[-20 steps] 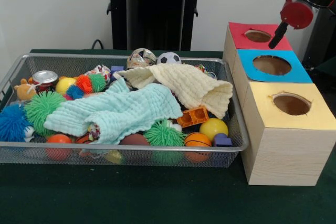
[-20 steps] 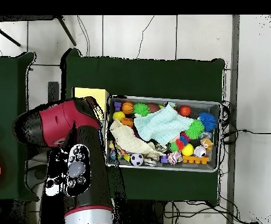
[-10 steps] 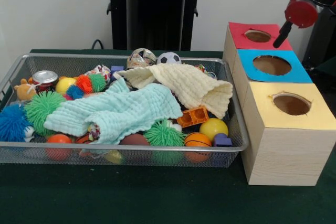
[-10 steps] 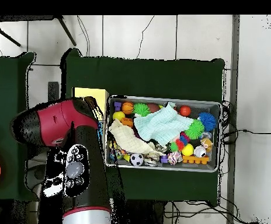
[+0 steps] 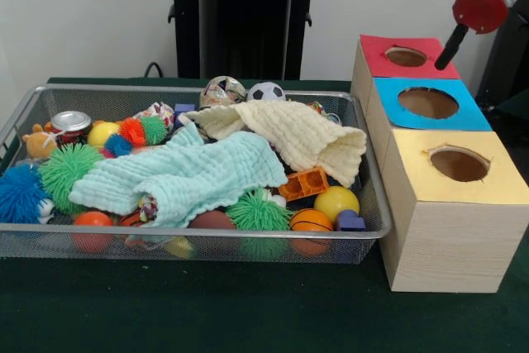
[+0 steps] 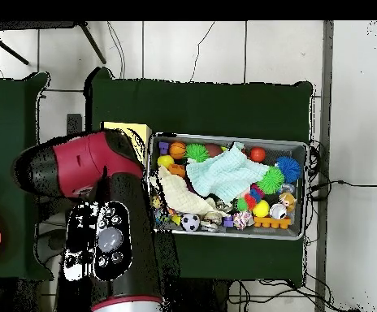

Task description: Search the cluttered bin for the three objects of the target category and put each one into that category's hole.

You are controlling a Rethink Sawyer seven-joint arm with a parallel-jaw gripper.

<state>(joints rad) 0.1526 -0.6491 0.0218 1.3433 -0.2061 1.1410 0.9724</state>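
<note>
The gripper [image 5: 447, 54] is seen just above the red box [image 5: 397, 59], at its right edge, but its opening and contents cannot be told.

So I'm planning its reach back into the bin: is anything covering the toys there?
Yes. A mint cloth and a cream cloth lie over the middle of the bin, hiding what is beneath. The hand is off over the red box.
</note>
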